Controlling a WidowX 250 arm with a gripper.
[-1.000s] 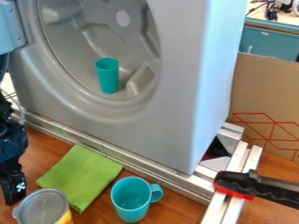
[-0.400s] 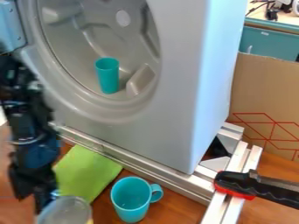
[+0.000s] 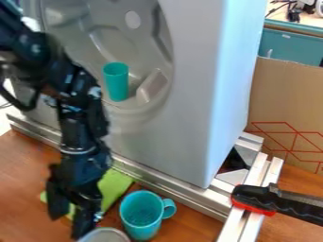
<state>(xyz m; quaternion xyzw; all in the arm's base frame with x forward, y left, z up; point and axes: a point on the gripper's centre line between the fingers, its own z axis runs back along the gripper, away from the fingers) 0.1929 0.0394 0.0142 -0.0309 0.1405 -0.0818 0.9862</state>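
Note:
At the lower left, the gripper [image 3: 68,226] hangs low over the wooden table, open, with a gap between its two fingers. Right beside its right finger is a round can [image 3: 106,236] with a grey top, cut off by the bottom edge. Behind the gripper lies a green cloth [image 3: 114,185], partly hidden by it. A turquoise mug [image 3: 141,213] stands upright right of the can, handle to the right. Inside the grey drum-like recess stands a turquoise cup [image 3: 116,82].
The large grey appliance body [image 3: 195,94] rises behind the table items, with a metal rail [image 3: 170,183] along its base. A black and red clamp [image 3: 255,198] sits on rails at the lower right. A cardboard panel [image 3: 284,94] stands behind it.
The arm has come in from the left and moved right across the cloth. The can has shifted right and slightly down along with the gripper. The mug, cloth and cup have stayed put.

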